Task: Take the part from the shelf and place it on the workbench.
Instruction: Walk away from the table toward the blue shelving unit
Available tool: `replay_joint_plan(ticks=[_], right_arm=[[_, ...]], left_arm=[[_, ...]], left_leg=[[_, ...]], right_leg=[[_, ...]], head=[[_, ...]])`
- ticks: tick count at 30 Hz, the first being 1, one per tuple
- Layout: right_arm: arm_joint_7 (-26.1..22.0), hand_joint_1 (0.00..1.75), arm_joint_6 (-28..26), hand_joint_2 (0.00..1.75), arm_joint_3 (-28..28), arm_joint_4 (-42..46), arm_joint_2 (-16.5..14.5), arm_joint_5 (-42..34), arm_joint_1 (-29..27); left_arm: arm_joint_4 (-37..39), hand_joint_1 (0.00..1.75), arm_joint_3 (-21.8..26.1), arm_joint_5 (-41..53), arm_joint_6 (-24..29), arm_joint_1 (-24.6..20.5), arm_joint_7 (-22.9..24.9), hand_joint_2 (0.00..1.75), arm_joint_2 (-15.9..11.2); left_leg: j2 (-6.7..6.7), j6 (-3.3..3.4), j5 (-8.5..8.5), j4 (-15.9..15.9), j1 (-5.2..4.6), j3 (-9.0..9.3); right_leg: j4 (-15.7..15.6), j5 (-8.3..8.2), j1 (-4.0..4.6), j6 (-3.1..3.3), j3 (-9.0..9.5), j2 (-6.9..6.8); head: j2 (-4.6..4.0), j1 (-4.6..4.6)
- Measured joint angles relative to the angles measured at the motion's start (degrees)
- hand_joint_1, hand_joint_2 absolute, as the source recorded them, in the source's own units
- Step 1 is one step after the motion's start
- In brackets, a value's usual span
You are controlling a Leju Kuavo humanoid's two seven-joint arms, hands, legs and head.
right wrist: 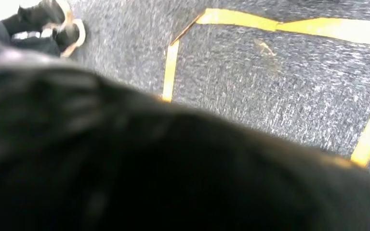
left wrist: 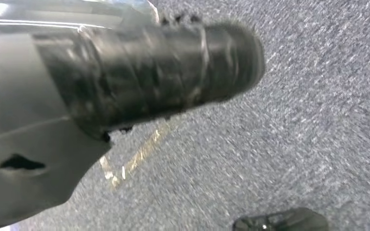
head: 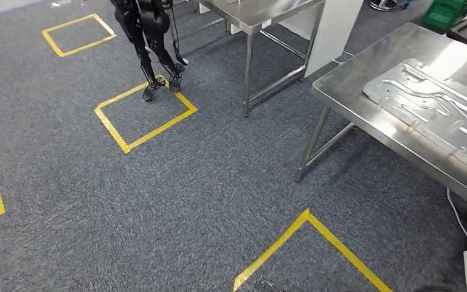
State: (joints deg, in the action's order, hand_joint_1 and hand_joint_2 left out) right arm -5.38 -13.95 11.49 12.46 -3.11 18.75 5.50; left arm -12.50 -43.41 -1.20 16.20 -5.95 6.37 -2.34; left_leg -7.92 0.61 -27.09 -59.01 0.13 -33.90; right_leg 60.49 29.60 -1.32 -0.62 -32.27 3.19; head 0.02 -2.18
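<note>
while walking over grey carpet (head: 176, 201), head looking at steel workbench (head: 365, 112) far right, flat metal part (head: 438, 100) lying on it. left hand (left wrist: 154, 72) blurred, grip unclear; right hand unclear too. keep steps steady, square up before reaching.

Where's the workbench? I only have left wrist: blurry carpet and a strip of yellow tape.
Observer: In the head view the workbench is ahead on the right, a steel top on steel legs.
Operator: Anything on it?
Observer: A flat grey plate with grooves lies on the top.
Operator: Anybody around?
Observer: Dark legs stand ahead on the left, with the feet at the far corner of a tape square.
</note>
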Motion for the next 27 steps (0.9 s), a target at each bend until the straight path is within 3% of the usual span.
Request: replay_joint_plan(ticks=[1,2,3,5,6,8,9,10,12,14,16,17,19,21,22,23,24,25,27], right_arm=[[0.0,0.00,0.0,0.00,0.1,0.0,-0.1,0.0,0.1],[0.0,0.00,0.0,0.00,0.1,0.0,-0.1,-0.1,0.1],[0.0,0.00,0.0,0.00,0.2,0.0,-0.1,-0.2,0.1],[-0.1,0.00,-0.4,0.00,0.2,0.0,-0.1,-0.8,0.0],[-0.3,0.00,-0.6,0.00,0.2,0.0,-0.1,-1.4,-0.1],[-0.7,0.00,-0.9,0.00,0.2,0.0,0.0,-2.4,-0.3],[-0.8,0.00,-0.8,0.00,0.2,0.0,0.1,-2.8,-0.3],[-0.8,0.00,-0.7,0.00,0.2,0.0,0.1,-3.1,-0.2],[-0.8,0.00,-0.4,0.00,0.2,0.0,0.3,-3.3,-0.2],[-0.8,0.00,-0.2,0.00,0.2,0.0,0.4,-3.4,-0.1],[-0.6,0.00,0.1,0.00,0.2,0.0,0.6,-3.4,0.0],[-0.4,0.00,0.2,0.00,0.2,0.0,0.7,-3.4,0.1],[-0.1,0.00,0.2,0.00,0.2,0.0,1.0,-3.5,0.2],[0.0,0.00,0.2,0.00,0.2,0.0,1.2,-3.7,0.1],[0.0,0.00,0.2,0.00,0.2,0.0,1.3,-3.8,-0.1],[0.0,0.00,0.2,0.00,0.2,0.0,1.3,-3.9,-0.2],[-0.1,0.00,0.2,0.00,0.2,0.0,1.4,-3.8,-0.3],[-0.1,0.00,0.2,0.00,0.2,0.0,1.5,-3.7,-0.3],[-0.1,0.00,0.2,0.00,0.2,-0.1,1.7,-3.2,-0.4]], left_arm=[[0.0,0.00,0.0,0.0,0.0,0.1,0.0,0.00,0.0],[0.0,0.00,0.0,0.1,0.0,0.2,0.0,0.00,0.0],[0.0,0.00,0.0,0.2,0.0,0.3,0.0,0.00,0.0],[0.0,0.00,0.0,0.8,-0.1,0.1,-0.2,0.00,0.0],[0.0,0.00,-0.1,1.3,-0.2,0.0,-0.3,0.00,0.0],[0.0,0.00,-0.2,2.3,-0.4,-0.1,-0.5,0.00,0.0],[0.0,0.00,-0.3,2.7,-0.4,0.0,-0.6,0.00,0.0],[0.0,0.00,-0.3,3.0,-0.4,0.0,-0.7,0.00,0.0],[0.0,0.00,-0.4,3.4,-0.2,0.0,-0.7,0.00,0.0],[0.0,0.00,-0.5,3.4,-0.1,-0.2,-0.7,0.00,0.0],[0.0,0.00,-0.7,3.3,-0.1,-0.2,-0.7,0.00,0.0],[0.0,0.00,-0.7,3.1,-0.1,-0.1,-0.6,0.00,0.0],[0.0,0.00,-0.9,2.8,-0.2,0.0,-0.5,0.00,0.0],[0.0,0.00,-1.0,2.7,-0.4,-0.2,-0.5,0.00,0.0],[0.0,0.00,-1.1,2.7,-0.4,-0.3,-0.5,0.00,0.0],[0.0,0.00,-1.2,2.6,-0.4,-0.4,-0.5,0.00,0.0],[0.0,0.00,-1.2,2.5,-0.5,-0.4,-0.5,0.00,0.0],[0.0,0.00,-1.2,2.2,-0.5,-0.3,-0.6,0.00,0.0],[0.0,0.00,-1.2,1.6,-0.4,-0.1,-0.7,0.00,0.0]], left_leg=[[-0.26,-0.27,0.03,0.1,0.08,-0.14],[0.33,-0.53,-0.12,-0.2,0.04,-0.34],[1.87,-0.78,-0.80,-1.5,-0.03,-1.02],[5.71,-1.27,-3.49,-7.1,-0.06,-3.94],[6.92,-1.49,-5.01,-10.9,0.07,-6.01],[7.54,-1.66,-5.73,-15.2,0.27,-8.60],[7.69,-1.56,-4.50,-14.3,0.29,-8.33],[8.06,-1.31,-2.51,-11.4,0.24,-6.98],[10.39,-0.51,0.80,-3.8,-0.35,-3.26],[11.88,0.14,1.52,-0.2,-1.05,-1.51],[10.73,0.50,1.59,0.3,-1.23,-1.27],[10.07,0.69,1.81,0.8,-1.07,-0.95],[8.83,1.23,2.34,2.2,-0.59,-0.14],[7.54,1.59,2.54,2.6,-0.33,0.06],[6.73,1.69,2.54,2.6,-0.31,0.05],[5.82,1.71,2.49,2.5,-0.29,0.06],[4.88,1.65,2.41,2.4,-0.24,0.09],[3.92,1.48,2.29,2.1,-0.13,0.11],[2.22,0.81,1.81,1.1,0.02,-0.19]], right_leg=[[-0.1,-0.08,-0.04,0.37,0.20,-0.69],[-0.3,-0.16,-0.12,0.74,0.47,-1.28],[-0.6,-0.26,-0.22,1.08,0.74,-1.96],[-0.8,-0.23,-0.10,1.57,1.02,-3.42],[-0.9,-0.12,0.04,1.74,1.11,-4.28],[-0.9,0.21,0.23,1.85,1.37,-5.87],[-0.9,0.42,0.27,1.83,1.58,-6.58],[-0.9,0.64,0.31,1.78,1.88,-7.24],[-0.9,1.13,0.45,1.53,2.52,-8.46],[-1.1,1.50,0.61,1.02,2.90,-9.56],[-1.6,1.68,0.76,0.43,3.38,-10.63],[-1.6,1.91,0.75,0.13,3.64,-10.21],[0.7,3.57,0.76,-0.26,2.78,-7.28],[7.6,6.72,0.67,-0.33,-0.85,-4.12],[11.2,7.89,0.66,-0.40,-2.95,-3.57],[13.4,8.05,0.59,-0.51,-4.42,-3.37],[13.5,7.04,0.47,-0.64,-4.93,-3.29],[11.4,5.00,0.26,-0.79,-4.38,-3.09],[4.3,0.86,-0.40,-1.21,-1.84,-0.83]], head=[[0.00,-0.01],[0.00,0.01],[0.00,0.08],[0.00,0.24],[0.00,0.28],[0.00,0.28],[0.00,0.28],[0.00,0.28],[0.00,0.28],[0.00,0.27],[0.00,0.27],[-0.01,0.21],[-0.01,0.13],[-0.01,0.10],[-0.01,0.08],[0.00,0.07],[0.00,0.06],[0.00,0.06],[0.00,0.04]])
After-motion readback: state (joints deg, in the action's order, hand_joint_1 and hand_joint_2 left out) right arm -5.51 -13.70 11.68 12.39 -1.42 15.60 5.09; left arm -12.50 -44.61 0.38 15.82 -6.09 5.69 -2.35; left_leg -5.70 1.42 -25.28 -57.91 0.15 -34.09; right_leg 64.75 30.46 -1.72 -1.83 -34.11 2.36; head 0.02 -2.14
